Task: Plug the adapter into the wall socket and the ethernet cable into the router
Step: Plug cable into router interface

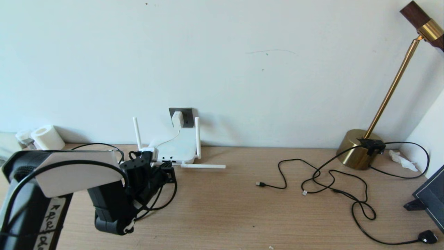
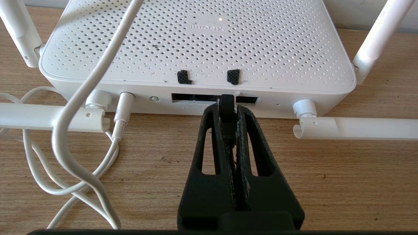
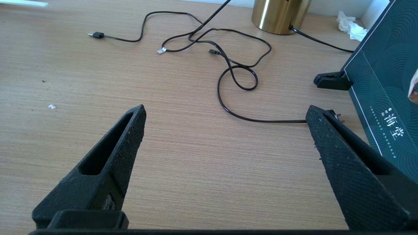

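Observation:
The white router (image 1: 178,147) lies against the wall with its port edge facing me. Above it the adapter (image 1: 177,119) sits in the dark grey wall socket (image 1: 187,114), and its thin white cord runs down to the router. My left gripper (image 2: 227,110) is shut on the black plug of the ethernet cable (image 2: 226,100). The plug tip is at the dark port row (image 2: 192,97) on the router (image 2: 202,49); how deep it sits is hidden. The black cable loops back under my left arm (image 1: 172,194). My right gripper (image 3: 225,108) hangs open over bare table.
Thin black USB cables (image 1: 329,180) sprawl across the right of the table by a brass lamp base (image 1: 355,151). A dark box (image 1: 432,201) stands at the right edge and a paper roll (image 1: 47,137) at the far left. Folded-down antennas (image 2: 356,128) flank the ports.

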Controlling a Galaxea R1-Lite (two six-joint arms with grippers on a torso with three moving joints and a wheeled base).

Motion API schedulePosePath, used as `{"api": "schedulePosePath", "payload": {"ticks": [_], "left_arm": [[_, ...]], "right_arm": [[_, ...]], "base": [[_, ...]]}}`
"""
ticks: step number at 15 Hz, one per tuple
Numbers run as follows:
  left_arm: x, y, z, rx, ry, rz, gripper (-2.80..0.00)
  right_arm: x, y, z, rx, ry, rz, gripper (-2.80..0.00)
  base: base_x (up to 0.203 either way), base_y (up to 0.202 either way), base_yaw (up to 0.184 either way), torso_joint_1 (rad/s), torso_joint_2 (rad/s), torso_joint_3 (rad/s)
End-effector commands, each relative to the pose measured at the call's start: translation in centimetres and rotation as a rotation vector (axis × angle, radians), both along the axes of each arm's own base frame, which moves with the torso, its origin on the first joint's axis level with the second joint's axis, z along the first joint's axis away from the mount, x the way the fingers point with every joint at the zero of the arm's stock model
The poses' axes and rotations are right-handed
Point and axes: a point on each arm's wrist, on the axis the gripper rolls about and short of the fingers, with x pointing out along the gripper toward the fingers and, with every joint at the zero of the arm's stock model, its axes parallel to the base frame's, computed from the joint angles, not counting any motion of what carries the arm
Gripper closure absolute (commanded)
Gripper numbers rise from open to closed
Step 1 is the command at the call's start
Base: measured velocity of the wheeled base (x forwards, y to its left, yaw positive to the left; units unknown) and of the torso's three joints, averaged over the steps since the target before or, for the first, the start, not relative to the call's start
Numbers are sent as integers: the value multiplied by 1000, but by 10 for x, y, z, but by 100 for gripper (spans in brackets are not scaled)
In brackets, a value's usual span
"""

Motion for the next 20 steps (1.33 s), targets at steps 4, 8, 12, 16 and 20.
{"api": "schedulePosePath", "payload": {"ticks": [4,8,12,16,20], "left_arm": [[1,0,2,-3,-14,1,0],[1,0,4,-5,-20,1,0],[1,0,3,-5,-18,0,0],[2,0,3,-6,-22,0,0],[3,1,4,-6,-26,2,0]], "right_arm": [[0,0,0,-1,1,1,-280],[0,0,0,-1,3,1,-280],[0,0,0,-1,3,1,-280],[0,0,0,-1,3,1,-280],[0,0,0,-1,3,1,-280]], "base": [[0,0,0,0,0,0],[0,0,0,0,0,0],[0,0,0,0,0,0],[0,0,0,0,0,0],[0,0,0,0,0,0]]}}
